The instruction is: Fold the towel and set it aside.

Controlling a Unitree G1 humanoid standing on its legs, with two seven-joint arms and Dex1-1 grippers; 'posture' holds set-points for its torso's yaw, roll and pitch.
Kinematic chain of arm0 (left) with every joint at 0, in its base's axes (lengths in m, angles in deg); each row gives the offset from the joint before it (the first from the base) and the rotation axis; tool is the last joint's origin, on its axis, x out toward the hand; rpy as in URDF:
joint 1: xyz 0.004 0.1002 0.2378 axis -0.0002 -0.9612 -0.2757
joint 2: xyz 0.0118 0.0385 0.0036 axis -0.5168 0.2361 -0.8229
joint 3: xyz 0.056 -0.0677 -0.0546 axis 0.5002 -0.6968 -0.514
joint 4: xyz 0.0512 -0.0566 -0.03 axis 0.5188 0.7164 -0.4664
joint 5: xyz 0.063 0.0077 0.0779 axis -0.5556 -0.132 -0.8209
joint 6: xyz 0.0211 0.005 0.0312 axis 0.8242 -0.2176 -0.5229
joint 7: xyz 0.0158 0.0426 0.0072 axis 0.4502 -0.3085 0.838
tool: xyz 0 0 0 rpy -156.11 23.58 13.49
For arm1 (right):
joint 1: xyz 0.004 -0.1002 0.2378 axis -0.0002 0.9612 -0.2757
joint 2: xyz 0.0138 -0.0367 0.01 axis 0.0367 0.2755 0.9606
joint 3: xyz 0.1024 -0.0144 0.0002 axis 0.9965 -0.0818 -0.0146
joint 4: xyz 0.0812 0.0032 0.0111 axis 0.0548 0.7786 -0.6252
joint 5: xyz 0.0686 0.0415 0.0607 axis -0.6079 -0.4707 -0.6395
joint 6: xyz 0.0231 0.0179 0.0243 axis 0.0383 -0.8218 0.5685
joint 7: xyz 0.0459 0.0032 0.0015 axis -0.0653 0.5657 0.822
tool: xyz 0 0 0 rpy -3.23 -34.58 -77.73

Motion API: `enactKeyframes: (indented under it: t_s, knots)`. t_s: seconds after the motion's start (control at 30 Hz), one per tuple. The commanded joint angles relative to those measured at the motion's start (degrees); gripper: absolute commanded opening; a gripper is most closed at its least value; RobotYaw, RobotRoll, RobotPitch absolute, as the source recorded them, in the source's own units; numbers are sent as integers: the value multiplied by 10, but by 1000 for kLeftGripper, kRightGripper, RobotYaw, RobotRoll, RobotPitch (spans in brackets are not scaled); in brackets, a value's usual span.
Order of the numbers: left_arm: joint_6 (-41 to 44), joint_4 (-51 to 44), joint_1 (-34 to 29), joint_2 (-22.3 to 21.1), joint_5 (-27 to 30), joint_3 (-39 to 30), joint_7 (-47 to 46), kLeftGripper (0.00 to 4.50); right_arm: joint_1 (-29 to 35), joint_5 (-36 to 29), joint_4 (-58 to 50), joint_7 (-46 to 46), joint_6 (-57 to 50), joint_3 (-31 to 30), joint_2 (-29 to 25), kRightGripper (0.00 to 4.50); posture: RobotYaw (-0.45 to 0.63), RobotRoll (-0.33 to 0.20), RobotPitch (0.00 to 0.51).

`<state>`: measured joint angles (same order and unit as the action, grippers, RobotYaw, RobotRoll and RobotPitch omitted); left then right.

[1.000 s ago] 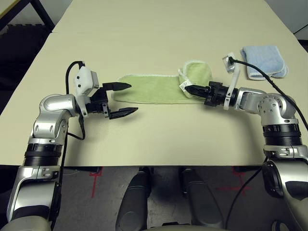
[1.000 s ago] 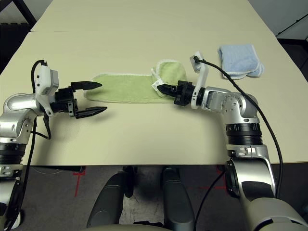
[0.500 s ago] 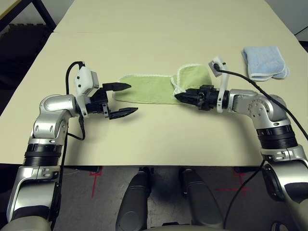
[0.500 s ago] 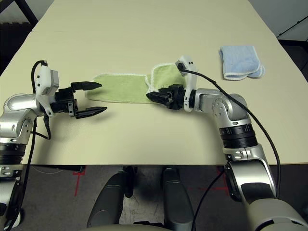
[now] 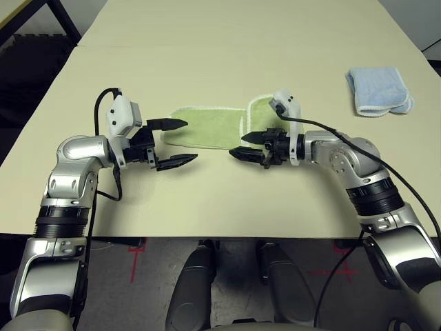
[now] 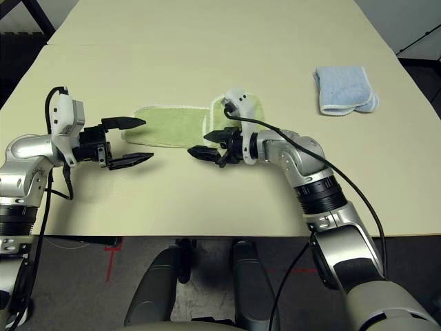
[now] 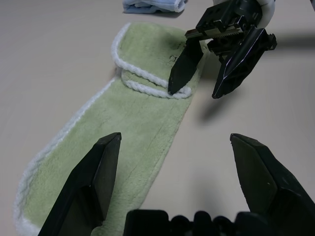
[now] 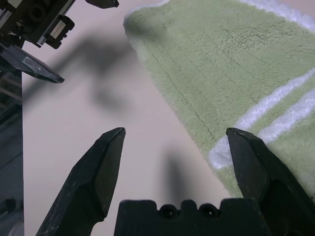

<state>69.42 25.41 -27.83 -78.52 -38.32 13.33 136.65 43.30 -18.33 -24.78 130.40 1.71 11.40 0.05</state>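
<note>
Pincers on both arms stand with their fingers wide apart, and neither is clamped on anything. The left pincer (image 5: 192, 140) is at the left end of the towel (image 5: 207, 127), with one finger reaching over that end and the other above bare counter (image 5: 207, 200). The right pincer (image 5: 236, 144) is at the folded end, one fingertip over the white edging (image 7: 152, 78) near the fold's corner and the other above the counter on the robot's side; whether that first fingertip touches the cloth, I cannot tell.

The light green towel lies on the counter as a long strip running from left to right in front of the robot. Its right end is turned back over the strip, and two rows of white edging run close together there. Farther right and well apart from the towel, a light blue cloth (image 5: 379, 89) lies folded on the counter.
</note>
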Motion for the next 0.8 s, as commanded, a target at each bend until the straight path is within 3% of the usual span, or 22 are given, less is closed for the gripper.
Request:
enactKeyframes:
  t_s: [0.03,0.13,0.3,0.6,0.8]
  knots:
    - [1,-8,-6,-4,-1,4,0,4500,-9,13,16,5,26,4,3,4461,-53,0,188]
    - [-1,-7,-5,-2,-2,5,-2,4500,-17,3,34,26,67,36,1,4461,-53,0,188]
    - [-2,2,-1,4,1,2,-6,4500,-30,-33,81,145,187,103,-32,4461,-70,0,189]
    - [1,8,-22,2,4,-11,-17,4500,-63,76,363,339,576,104,-123,4461,-56,0,185]
    - [-2,20,-32,1,-13,-26,-70,4500,-88,91,482,410,672,121,-155,4461,-38,0,179]
